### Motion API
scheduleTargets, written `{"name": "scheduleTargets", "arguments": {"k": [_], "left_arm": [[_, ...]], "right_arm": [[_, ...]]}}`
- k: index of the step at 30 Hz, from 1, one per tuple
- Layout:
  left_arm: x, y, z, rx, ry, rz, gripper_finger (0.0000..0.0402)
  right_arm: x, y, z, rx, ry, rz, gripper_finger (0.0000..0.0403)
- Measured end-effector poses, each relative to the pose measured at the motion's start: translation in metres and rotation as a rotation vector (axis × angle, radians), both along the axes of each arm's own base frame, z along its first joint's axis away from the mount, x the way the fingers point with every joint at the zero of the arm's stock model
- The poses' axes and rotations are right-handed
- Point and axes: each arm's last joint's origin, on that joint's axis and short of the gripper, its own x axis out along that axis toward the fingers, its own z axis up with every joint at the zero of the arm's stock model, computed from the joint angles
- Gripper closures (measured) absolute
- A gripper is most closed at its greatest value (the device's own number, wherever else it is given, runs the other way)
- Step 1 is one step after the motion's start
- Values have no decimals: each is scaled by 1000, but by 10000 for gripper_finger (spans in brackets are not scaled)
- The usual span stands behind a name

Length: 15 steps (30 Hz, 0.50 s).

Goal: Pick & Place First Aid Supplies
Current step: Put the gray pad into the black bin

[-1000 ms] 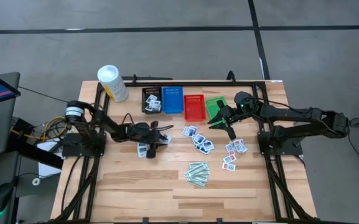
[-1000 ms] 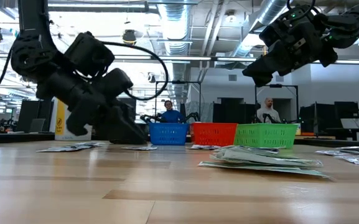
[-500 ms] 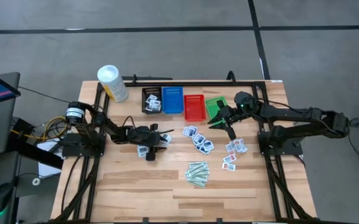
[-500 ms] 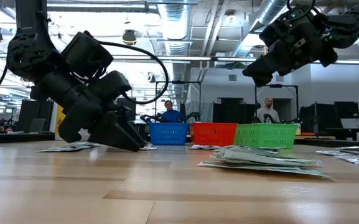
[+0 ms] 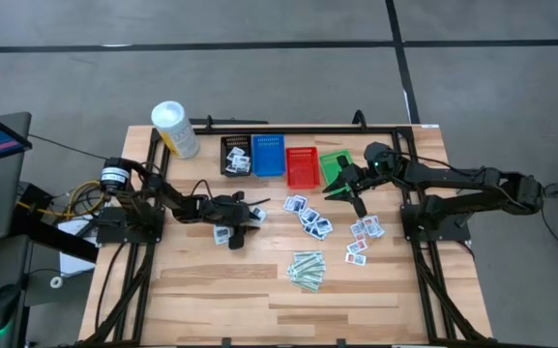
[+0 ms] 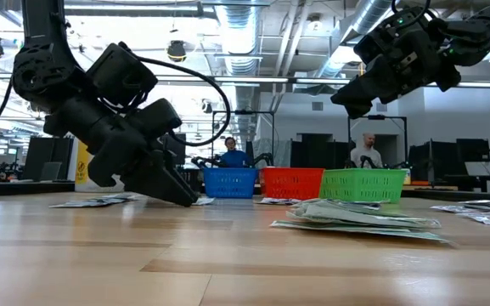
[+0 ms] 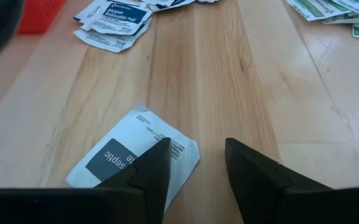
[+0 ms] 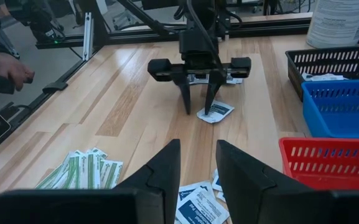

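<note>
Handling: the packet (image 7: 132, 158) looks thin, light and floppy, lying flat; best pinched at a free edge.
Left gripper (image 7: 195, 165): low over the table, fingers parted, one tip on the packet's corner, nothing lifted.
Loose packets (image 5: 308, 217): scattered mid-table.
Right gripper (image 5: 348, 193): raised near the green basket (image 5: 334, 165), partly open, empty.
Table (image 5: 201, 280): smooth pale wood.
Room: open workshop, two people seated far behind.

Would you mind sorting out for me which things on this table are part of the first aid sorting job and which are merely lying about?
Part of the job:
- white packet under the left gripper
- loose white packets
- pale-green strips
- black basket, blue basket, red basket, green basket

Just lying about:
- white tub
- cables by the table's left edge
</note>
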Motion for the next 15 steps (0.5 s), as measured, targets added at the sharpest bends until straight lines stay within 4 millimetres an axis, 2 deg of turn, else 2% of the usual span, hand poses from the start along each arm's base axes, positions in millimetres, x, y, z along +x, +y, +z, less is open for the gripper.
{"name": "scheduleTargets", "arguments": {"k": [6,15], "left_arm": [[-1,0,-1,-15,8,-9,295],[-1,-1,-1,-29,11,-24,389]], "right_arm": [[0,0,0,1,0,0,305],[0,0,0,1,0,0,305]]}}
